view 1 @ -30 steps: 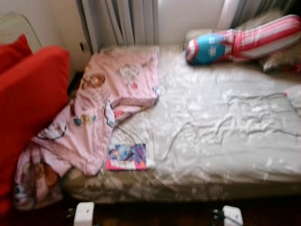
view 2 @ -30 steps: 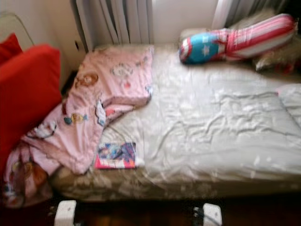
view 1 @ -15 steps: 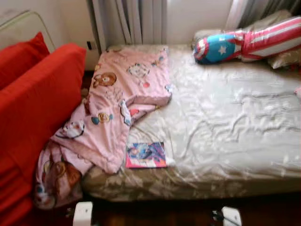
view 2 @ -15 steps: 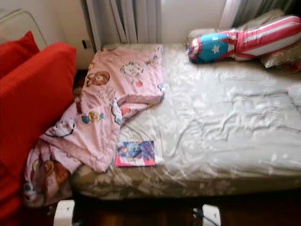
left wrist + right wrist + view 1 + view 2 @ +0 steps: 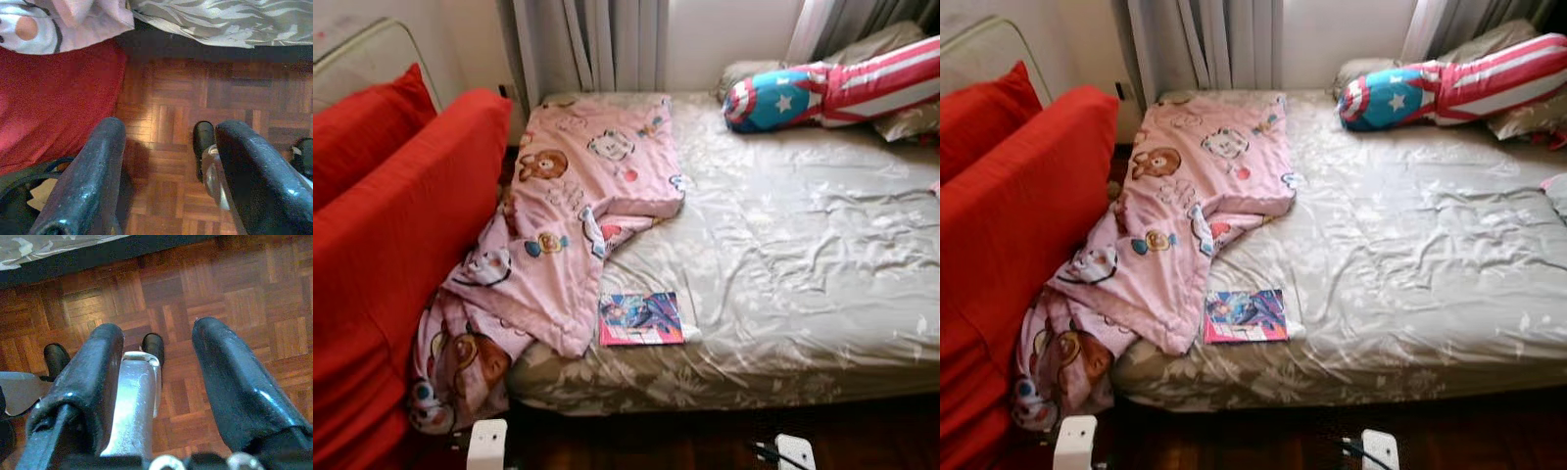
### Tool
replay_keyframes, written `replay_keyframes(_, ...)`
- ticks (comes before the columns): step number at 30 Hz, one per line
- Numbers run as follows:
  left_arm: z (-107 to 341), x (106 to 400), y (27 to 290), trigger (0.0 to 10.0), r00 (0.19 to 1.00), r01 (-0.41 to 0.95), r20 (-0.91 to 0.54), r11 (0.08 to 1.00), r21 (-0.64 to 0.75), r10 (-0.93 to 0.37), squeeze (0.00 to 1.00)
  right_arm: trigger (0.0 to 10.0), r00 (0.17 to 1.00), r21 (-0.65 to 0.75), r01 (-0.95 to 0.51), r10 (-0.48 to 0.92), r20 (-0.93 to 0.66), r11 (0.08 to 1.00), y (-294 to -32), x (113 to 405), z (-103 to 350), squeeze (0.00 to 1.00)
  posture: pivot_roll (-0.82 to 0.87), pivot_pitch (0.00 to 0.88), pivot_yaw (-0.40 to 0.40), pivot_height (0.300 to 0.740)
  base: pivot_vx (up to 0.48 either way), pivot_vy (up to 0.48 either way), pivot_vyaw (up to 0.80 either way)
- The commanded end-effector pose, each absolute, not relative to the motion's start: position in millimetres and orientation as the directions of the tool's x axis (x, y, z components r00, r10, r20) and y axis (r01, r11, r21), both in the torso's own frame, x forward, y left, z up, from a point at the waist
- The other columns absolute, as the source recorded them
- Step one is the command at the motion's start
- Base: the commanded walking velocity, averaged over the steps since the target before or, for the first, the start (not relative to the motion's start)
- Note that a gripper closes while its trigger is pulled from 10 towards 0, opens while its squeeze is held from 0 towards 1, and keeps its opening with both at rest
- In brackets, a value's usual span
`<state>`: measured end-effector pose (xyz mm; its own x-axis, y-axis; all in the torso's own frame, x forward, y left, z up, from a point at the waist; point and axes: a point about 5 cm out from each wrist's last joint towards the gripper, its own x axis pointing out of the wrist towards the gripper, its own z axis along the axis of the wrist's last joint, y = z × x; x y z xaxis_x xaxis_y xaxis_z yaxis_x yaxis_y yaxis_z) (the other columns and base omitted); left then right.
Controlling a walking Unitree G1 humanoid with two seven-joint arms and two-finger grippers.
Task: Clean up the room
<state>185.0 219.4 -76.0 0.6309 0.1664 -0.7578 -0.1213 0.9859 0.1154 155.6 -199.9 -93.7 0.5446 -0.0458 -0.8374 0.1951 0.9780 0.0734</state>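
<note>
Going left to right: the red sofa (image 5: 401, 255) crowds the pink blanket (image 5: 568, 225), which slides off the bed (image 5: 783, 264) toward the floor, and a book (image 5: 641, 318) lies just beside its edge. Best to step closer and lift the book first (likely). The left gripper (image 5: 168, 161) and right gripper (image 5: 156, 367) hang over parquet, fingers spread, empty. The blanket's lower end is partly hidden; the striped pillow (image 5: 832, 88) is cut off.

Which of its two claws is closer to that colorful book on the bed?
Left. The left gripper hangs over the floor by the bed's pink-blanket corner, nearer the book; the right gripper hangs further along the bed.
</note>
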Motion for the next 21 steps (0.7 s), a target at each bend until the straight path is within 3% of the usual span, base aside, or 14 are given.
replay_keyframes(1, -78.9, 180.2, 218.2, 10.0, 0.615, -0.12, -0.772, 0.987, 0.106, 0.158, 0.0, 10.0, 0.538, 0.064, 0.207, -0.059, -0.841, 0.976, -204.2, 153.0, -94.1, 0.0, 0.0, 0.077, -0.005, 0.74, 0.0, 0.0, 0.0)
replay_keyframes(10, -79.5, 179.8, 216.5, 10.0, 0.614, -0.115, -0.775, 0.988, 0.104, 0.152, 0.0, 10.0, 0.549, 0.063, 0.187, -0.051, -0.834, 0.98, -205.6, 153.9, -93.2, 0.0, 0.0, 0.073, -0.012, 0.74, 0.0, 0.0, 0.0)
replay_keyframes(21, -80.2, 178.8, 214.9, 10.0, 0.615, -0.116, -0.775, 0.988, 0.098, 0.149, 0.0, 10.0, 0.542, 0.049, 0.169, -0.051, -0.839, 0.984, -207.2, 152.6, -93.5, 0.0, -0.01, 0.063, -0.018, 0.74, 0.0, 0.0, 0.79)
